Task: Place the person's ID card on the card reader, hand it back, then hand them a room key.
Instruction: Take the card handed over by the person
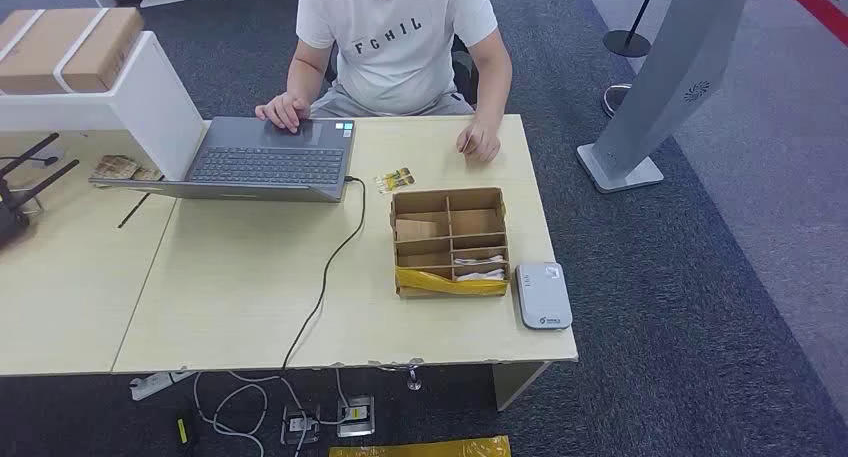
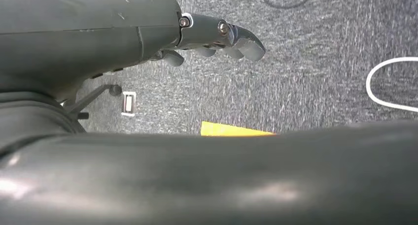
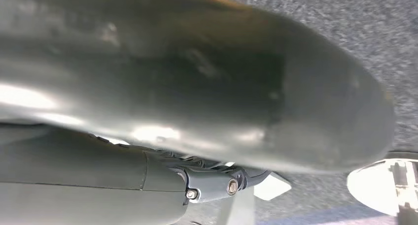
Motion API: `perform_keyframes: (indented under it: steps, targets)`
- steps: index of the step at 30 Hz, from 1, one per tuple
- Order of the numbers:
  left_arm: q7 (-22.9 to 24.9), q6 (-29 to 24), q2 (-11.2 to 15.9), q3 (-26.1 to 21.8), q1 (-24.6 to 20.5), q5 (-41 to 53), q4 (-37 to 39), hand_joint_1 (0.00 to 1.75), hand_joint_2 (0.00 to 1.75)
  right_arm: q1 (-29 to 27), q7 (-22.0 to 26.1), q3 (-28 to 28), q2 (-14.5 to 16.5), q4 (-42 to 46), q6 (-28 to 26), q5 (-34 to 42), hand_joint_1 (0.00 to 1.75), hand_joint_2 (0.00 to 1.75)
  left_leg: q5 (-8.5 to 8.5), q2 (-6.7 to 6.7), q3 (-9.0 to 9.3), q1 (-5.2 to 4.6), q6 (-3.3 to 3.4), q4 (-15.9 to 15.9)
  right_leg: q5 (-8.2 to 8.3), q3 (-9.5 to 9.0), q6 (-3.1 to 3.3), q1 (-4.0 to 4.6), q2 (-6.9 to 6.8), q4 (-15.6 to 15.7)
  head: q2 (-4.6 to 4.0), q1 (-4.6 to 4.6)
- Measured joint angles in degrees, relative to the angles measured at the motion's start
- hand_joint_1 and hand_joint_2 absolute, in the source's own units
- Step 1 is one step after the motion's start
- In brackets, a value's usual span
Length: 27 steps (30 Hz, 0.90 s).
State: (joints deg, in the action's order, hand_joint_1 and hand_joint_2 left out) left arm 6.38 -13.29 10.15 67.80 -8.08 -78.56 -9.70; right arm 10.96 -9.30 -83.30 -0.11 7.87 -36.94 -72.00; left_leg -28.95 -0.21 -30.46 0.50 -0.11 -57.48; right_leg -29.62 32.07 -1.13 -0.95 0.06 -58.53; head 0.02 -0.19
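We see the card reader [image 1: 543,295] at the desk's [image 1: 230,287] front right corner, just beside the divided cardboard box [image 1: 450,242] holding pale cards, probably room keys. No ID card is visible. Left hand [image 2: 217,38] hangs released over carpet; right hand [image 3: 217,181]: cannot tell. The laptop cable [image 1: 325,277] crosses mid-desk.

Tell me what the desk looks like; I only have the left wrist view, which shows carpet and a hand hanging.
Observer: A person sits behind the desk, one hand on a laptop.
Operator: Is the card reader there?
Observer: Yes, a white card reader lies at the desk's near right corner, beside a divided cardboard box.
Operator: Is the right hand busy?
Observer: The right wrist view shows the right hand hanging over the floor; whether it is open I cannot tell. Your left hand holds nothing.
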Motion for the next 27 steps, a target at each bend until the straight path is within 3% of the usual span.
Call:
perform_keyframes:
  steps: [11, 20, 22, 24, 27]
  targets:
    - [-0.6, -0.7, -0.2, 0.0, 0.0, -1.0, 0.0, 0.00, 0.00, 0.0, -3.7, 0.0, 1.2, 3.5, -2.7, -0.8, 0.00, 0.00, 0.00, 0.00, 0.00, 0.00, 0.00, 0.0, 0.00, 0.00, 0.00, 0.00, 0.00, 0.0, 0.00, -0.01]
    - [-1.3, -0.7, -0.3, 0.0, 0.0, -1.3, 0.0, 0.00, 0.00, 0.1, -2.1, 0.0, 4.5, 11.9, -2.8, 0.7, 0.00, 0.00, 0.00, 0.00, 0.00, 0.00, 0.00, 0.0, 0.00, 0.00, 0.00, 0.00, 0.00, 0.0, 0.00, -0.01]
    - [-1.6, -0.1, -0.4, 0.0, 0.0, -0.6, 0.0, 0.00, 0.00, 0.1, 1.7, 0.0, 4.9, 13.5, -2.8, 7.3, 0.00, 0.00, 0.00, 0.00, 0.00, -0.02, 0.00, 0.0, 0.00, 0.00, 0.00, -0.02, 0.00, 0.0, 0.00, -0.01]
    - [-2.0, 1.1, -0.2, 0.0, 0.0, 0.8, 0.0, 0.00, 0.00, 0.4, 9.9, 0.0, 3.5, 14.6, -2.8, 18.8, 0.00, 0.00, 0.00, 0.01, 0.01, -0.08, 0.00, 0.0, 0.01, 0.01, -0.01, -0.08, 0.00, 0.0, 0.00, -0.03]
    - [-2.4, 2.2, 0.3, 0.0, -0.1, 1.9, 0.0, 0.00, 0.00, 1.4, 21.6, 0.0, -2.9, 14.8, -2.9, 29.2, 0.00, 0.00, -0.01, 0.02, 0.01, -0.23, 0.03, 0.0, 0.05, 0.01, -0.07, -0.23, 0.01, 0.0, 0.00, -0.03]
